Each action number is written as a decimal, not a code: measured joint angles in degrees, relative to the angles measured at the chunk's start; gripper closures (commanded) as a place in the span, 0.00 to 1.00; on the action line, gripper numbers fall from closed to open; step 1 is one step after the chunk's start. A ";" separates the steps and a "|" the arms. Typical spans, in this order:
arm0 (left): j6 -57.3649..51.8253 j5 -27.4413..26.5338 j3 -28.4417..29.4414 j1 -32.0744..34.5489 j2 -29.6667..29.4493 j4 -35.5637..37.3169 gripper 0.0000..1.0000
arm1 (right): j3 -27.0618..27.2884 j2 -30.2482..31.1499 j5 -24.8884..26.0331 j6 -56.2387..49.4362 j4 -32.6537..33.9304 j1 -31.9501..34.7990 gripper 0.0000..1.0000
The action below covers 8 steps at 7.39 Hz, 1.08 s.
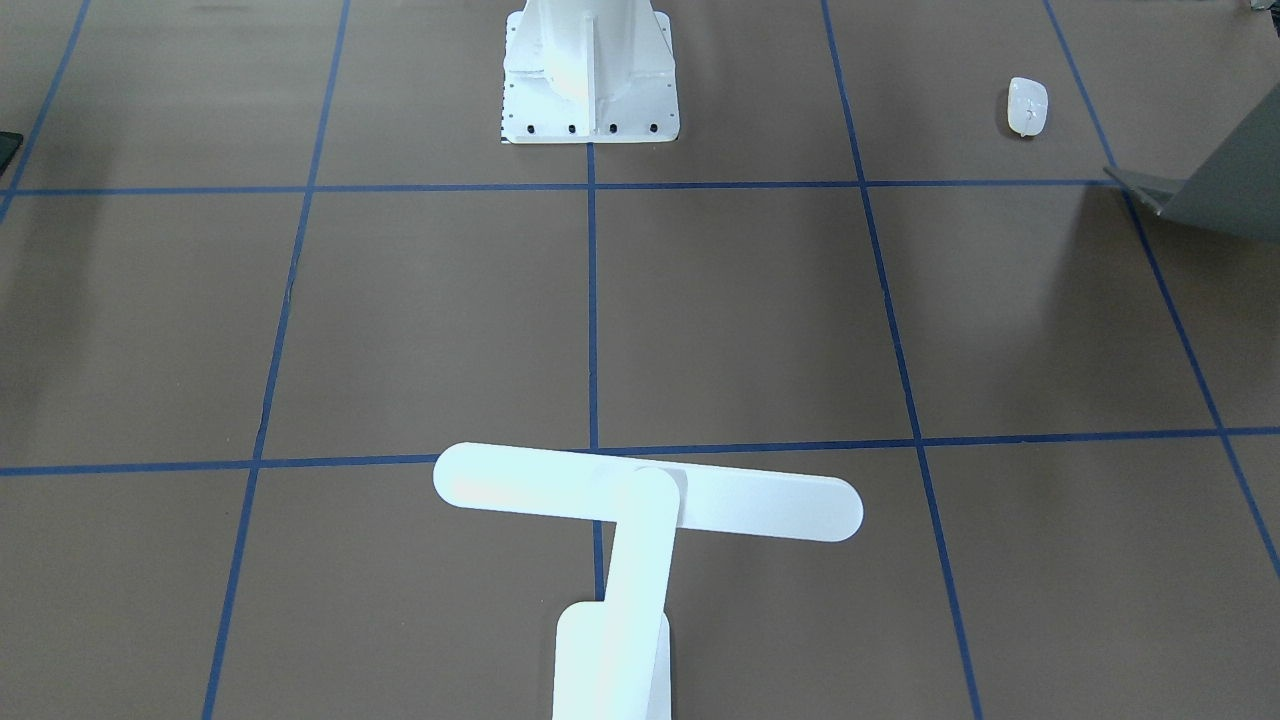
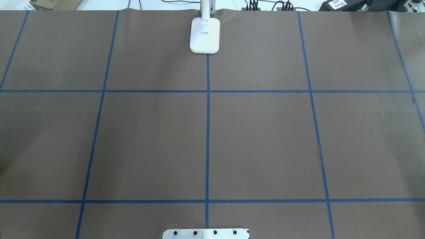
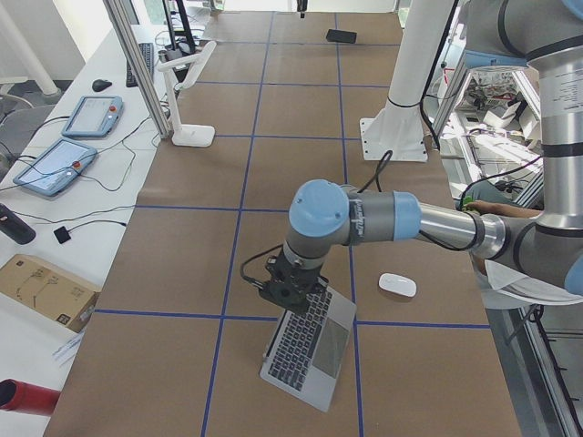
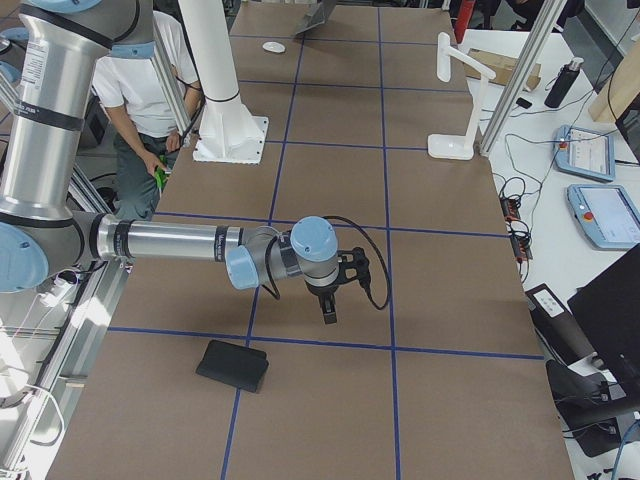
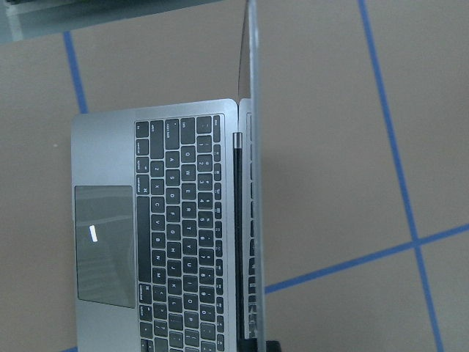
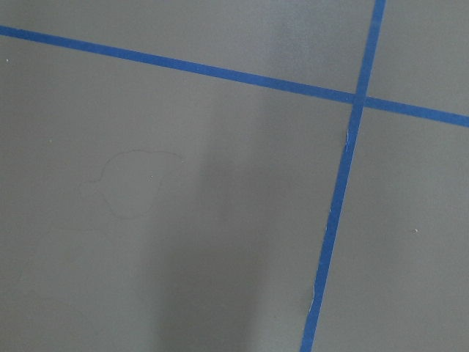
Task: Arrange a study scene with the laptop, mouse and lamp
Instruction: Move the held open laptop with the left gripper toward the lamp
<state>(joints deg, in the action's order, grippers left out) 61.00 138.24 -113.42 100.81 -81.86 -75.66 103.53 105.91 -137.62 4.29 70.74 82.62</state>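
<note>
The dark-grey laptop (image 3: 310, 350) hangs open in the air near the table's left end, keys and trackpad (image 5: 104, 246) facing up, its lid (image 5: 250, 183) seen edge-on in the left wrist view. My left gripper (image 3: 290, 289) is at the lid's top edge; it is shut on the lid. The white mouse (image 3: 397, 285) lies beside the laptop, also seen as the mouse (image 1: 1027, 105). The white lamp (image 1: 650, 495) stands at the far middle edge on its base (image 2: 205, 35). My right gripper (image 4: 330, 312) hangs over bare paper; it is open.
A small black object lies near the right arm. The white pedestal (image 1: 590, 80) stands at the robot's side. Blue tape lines (image 6: 344, 183) grid the brown paper. A person (image 4: 150, 90) stands behind the pedestal. Tablets (image 4: 590, 150) lie beyond the table.
</note>
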 measured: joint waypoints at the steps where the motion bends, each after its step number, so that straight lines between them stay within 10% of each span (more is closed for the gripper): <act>1: 4.46 0.40 0.88 -4.66 -5.72 0.24 1.00 | -0.02 0.00 -0.01 -0.04 0.00 -0.03 0.01; 8: 54.31 -4.86 4.08 -33.61 -42.66 5.38 1.00 | -1.27 -0.27 0.31 0.02 -0.05 -0.26 0.01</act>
<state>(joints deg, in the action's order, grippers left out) 115.30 133.38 -109.33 67.19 -124.51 -70.28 102.26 105.65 -137.31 4.31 70.69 82.36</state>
